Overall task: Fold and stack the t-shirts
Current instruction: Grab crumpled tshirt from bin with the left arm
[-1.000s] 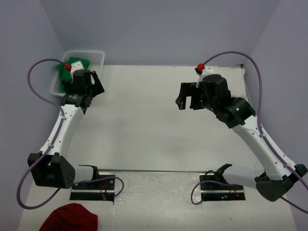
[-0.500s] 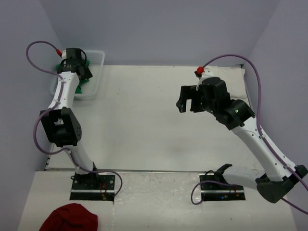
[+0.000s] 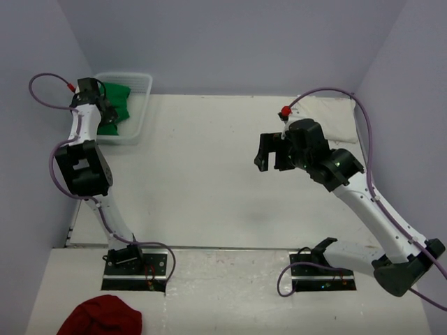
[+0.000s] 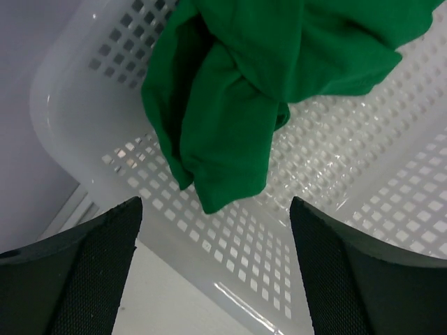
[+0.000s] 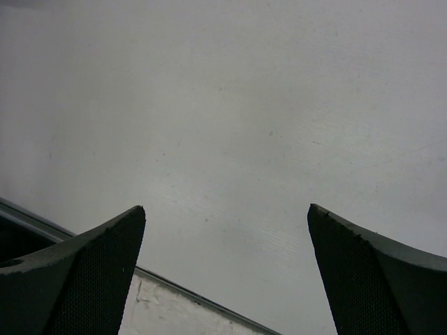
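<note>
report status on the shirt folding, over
Left gripper open above green t-shirt, bunched in white basket. Right gripper open over table, holding nothing. Cream-white t-shirt lying far right. Nothing in the way.

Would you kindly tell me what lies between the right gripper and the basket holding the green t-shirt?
Only bare table, as the top external view shows, from the right gripper to the basket holding the green t-shirt.
</note>
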Available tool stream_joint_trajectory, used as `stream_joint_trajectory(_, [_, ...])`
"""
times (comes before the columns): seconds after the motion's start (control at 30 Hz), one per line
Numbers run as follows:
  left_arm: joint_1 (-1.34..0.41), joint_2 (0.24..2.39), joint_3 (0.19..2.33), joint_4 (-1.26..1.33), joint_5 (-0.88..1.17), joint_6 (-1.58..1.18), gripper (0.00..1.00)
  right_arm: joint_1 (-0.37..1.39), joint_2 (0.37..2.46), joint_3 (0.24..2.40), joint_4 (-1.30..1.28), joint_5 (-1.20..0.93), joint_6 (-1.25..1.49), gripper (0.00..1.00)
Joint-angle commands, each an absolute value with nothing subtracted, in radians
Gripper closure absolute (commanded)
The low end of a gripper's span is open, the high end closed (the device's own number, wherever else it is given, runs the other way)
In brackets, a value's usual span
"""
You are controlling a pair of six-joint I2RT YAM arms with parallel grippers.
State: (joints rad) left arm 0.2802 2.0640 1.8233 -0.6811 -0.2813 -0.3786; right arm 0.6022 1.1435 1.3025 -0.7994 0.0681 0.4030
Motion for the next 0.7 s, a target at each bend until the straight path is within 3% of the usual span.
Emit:
stream_joint_trajectory(0.0, [0.304, 2.106, 1.879, -0.611, -0.206, -0.327, 0.15, 0.607, 1.123, 1.275, -0.776, 0.045, 0.426, 0.01])
stream_joint_trajectory(0.23, [0.316, 2.099, 1.815, -0.372, -0.095, -0.268, 0.20, 0.609, 1.120, 1.220, -0.752, 0.006, 0.456, 0.01])
stream_joint_trajectory(0.67, [0.310, 2.124, 1.782, -0.230, -0.091, -0.245, 0.25, 0.609, 1.120, 1.184, -0.732, 0.006, 0.454, 0.01])
